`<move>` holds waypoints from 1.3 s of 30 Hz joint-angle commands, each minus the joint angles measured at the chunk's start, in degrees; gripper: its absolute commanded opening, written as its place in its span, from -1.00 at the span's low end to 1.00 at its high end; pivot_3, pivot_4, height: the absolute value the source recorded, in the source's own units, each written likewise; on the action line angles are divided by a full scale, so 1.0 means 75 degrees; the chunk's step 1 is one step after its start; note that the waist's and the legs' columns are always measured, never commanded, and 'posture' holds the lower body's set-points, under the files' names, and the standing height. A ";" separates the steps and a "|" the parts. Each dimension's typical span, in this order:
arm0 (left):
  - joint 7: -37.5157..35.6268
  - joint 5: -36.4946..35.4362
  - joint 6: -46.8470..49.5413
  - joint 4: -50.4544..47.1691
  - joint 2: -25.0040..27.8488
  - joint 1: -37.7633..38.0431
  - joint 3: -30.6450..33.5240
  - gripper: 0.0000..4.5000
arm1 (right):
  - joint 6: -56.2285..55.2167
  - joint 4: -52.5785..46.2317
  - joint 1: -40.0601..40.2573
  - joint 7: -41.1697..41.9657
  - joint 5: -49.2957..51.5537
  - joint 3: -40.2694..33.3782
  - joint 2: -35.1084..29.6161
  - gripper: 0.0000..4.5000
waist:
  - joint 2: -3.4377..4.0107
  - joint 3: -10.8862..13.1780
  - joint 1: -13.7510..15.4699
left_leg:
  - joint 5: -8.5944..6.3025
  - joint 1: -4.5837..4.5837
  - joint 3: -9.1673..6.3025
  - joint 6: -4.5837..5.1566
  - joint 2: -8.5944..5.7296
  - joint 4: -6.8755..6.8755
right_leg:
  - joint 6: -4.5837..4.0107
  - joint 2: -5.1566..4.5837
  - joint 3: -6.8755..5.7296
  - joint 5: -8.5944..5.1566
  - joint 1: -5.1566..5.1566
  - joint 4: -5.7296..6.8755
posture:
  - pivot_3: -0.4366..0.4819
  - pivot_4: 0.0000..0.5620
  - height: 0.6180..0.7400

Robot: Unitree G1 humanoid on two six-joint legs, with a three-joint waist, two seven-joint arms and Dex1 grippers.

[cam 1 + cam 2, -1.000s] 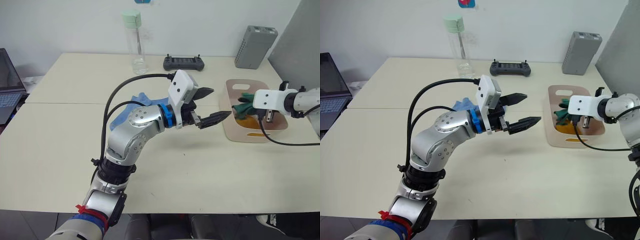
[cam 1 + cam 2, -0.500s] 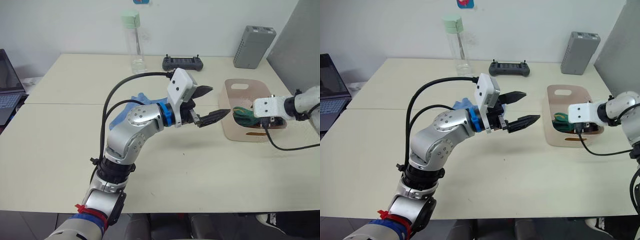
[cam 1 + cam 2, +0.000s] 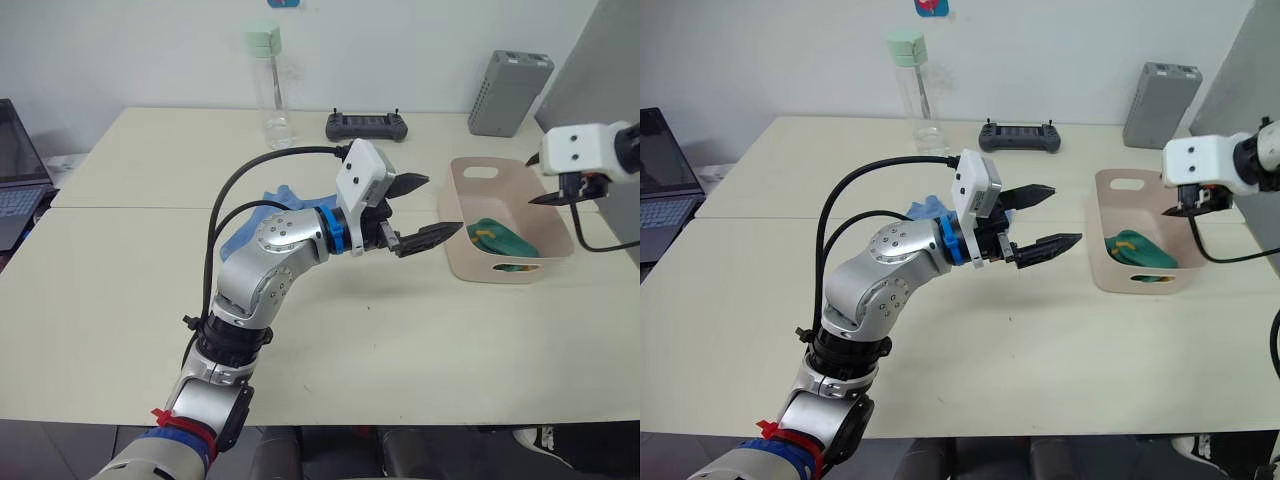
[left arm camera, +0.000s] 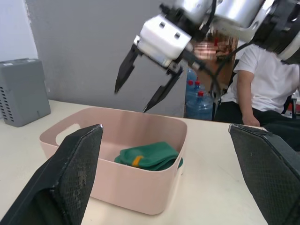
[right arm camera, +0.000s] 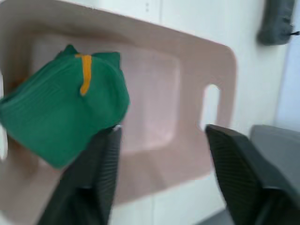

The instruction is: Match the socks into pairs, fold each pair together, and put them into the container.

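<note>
Green pair: folded dark green socks (image 3: 503,240) lie in the pink container (image 3: 462,259), right of centre in the head view.
Right gripper (image 3: 1182,207): above the container, fingers apart, empty.
Left gripper (image 3: 420,210): mid-frame over the counter (image 3: 400,340), fingers spread, holding nothing.
Blue socks (image 3: 258,215): on the counter behind the left arm.
Step in hand: probably fetching the blue pair; lift the right arm straight up before swinging.
Room: the container's rim sits near the counter's right edge; open counter lower centre.
</note>
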 commanded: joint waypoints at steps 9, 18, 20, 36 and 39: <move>-0.0315 -0.0162 -0.0091 -0.0148 0.0154 -0.0088 0.0152 1.00 | -0.0558 0.0769 0.0382 -0.0226 -0.0222 0.0154 0.0492 -0.99 | 0.0006 0.0004 0.0004 | 0.0000 -0.0002 -0.0011 0.0001 -0.0026 -0.0001 | 0.0001 -0.0021 -0.0005 0.0000 0.0004 0.0001 | -0.05 -0.47 1.00; -0.0417 -0.0098 -0.0109 0.0005 0.0185 -0.0174 0.0169 1.00 | -0.0982 0.1862 0.0632 -0.0920 -0.0617 0.0483 0.0990 -0.99 | 0.0006 0.0003 -0.0001 | 0.0001 -0.0002 -0.0023 0.0000 -0.0031 0.0003 | 0.0007 -0.0021 -0.0008 0.0005 0.0008 0.0005 | -0.05 -0.47 1.00; -0.0410 -0.0105 -0.0090 0.0021 0.0200 -0.0193 0.0184 1.00 | -0.1031 0.2030 0.0612 -0.0971 -0.0618 0.0453 0.0972 -0.99 | 0.0006 0.0003 -0.0002 | 0.0001 0.0004 -0.0030 0.0000 -0.0031 0.0007 | 0.0007 -0.0021 -0.0015 0.0005 0.0026 0.0000 | -0.05 -0.47 1.00; 0.0016 0.0186 -0.0271 -0.0283 0.1345 0.0905 0.1139 1.00 | 0.2094 -0.1817 0.0971 -0.1782 0.2342 -0.2136 0.1699 -0.11 | 0.0017 0.0009 -0.0173 | 0.0002 0.0014 -0.0043 0.0002 -0.0036 0.0004 | 0.0018 -0.0024 -0.0018 0.0010 0.0043 -0.0003 | -0.05 -0.47 1.00; 0.0308 0.0330 -0.0384 -0.0530 0.1535 0.1588 0.1403 1.00 | 0.3840 -0.4176 0.2096 -0.2867 0.3033 -0.2681 0.2530 0.39 | 0.0019 0.0010 -0.0165 | 0.0002 0.0010 -0.0052 0.0002 -0.0035 0.0010 | 0.0018 -0.0025 -0.0025 0.0010 0.0043 0.0010 | -0.05 -0.47 1.00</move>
